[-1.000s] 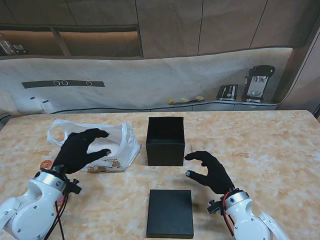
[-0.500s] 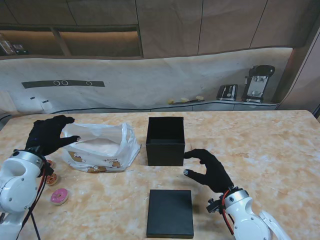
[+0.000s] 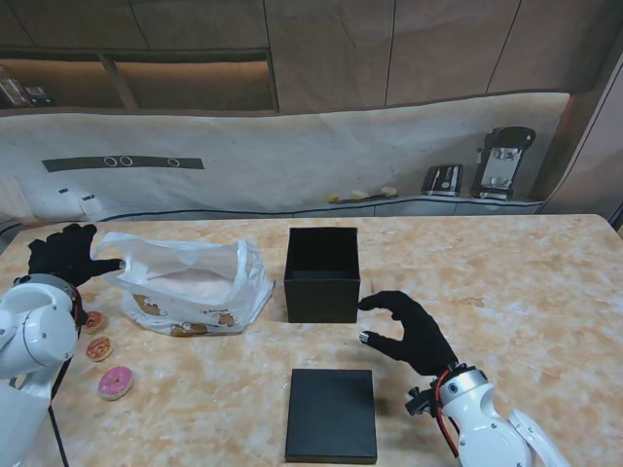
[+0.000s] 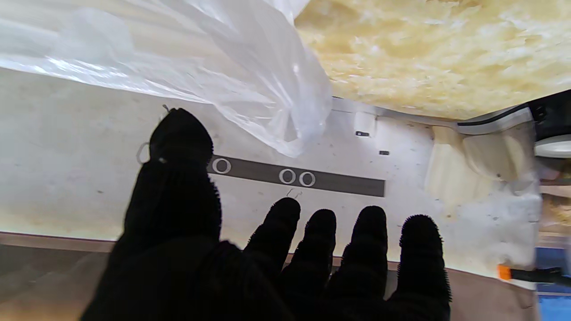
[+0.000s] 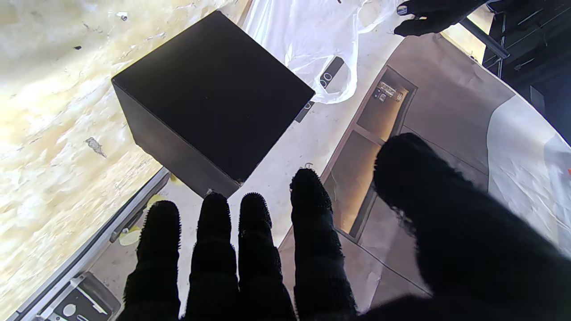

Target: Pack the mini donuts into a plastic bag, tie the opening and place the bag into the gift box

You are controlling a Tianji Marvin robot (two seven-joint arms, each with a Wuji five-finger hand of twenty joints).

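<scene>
Plastic bag (image 3: 190, 282), white and translucent with small bear prints along its near edge, lies on the marbled table (image 3: 506, 282) to the left of the gift box (image 3: 322, 273); its mouth faces up, with one loop handle at the left by the left hand and the other at the right toward the box. We see the same bag in the left wrist view (image 4: 214, 67) as a loose fold of film hanging close before the fingers, and in the right wrist view (image 5: 312, 40) beyond the box (image 5: 209, 98).

The left hand (image 3: 66, 255) hovers at the bag's left edge with fingers spread; one fingertip reaches the film, but we cannot tell whether it pinches it. In its own wrist view the left hand (image 4: 250, 263) shows all five fingers apart and nothing between them.

Three mini donuts rest on the table nearer to us than that hand: two brown ones (image 3: 94, 321) (image 3: 99, 347) and a pink one (image 3: 116, 381), all outside the bag.

The gift box is black, open-topped and upright; whether anything lies inside we cannot tell. Its flat black lid (image 3: 331, 414) lies nearer to us, apart from the box.

The right hand (image 3: 407, 333) hangs just right of the box, fingers curled loosely and apart, holding nothing; its wrist view (image 5: 285, 249) confirms the hand is clear of the box.
</scene>
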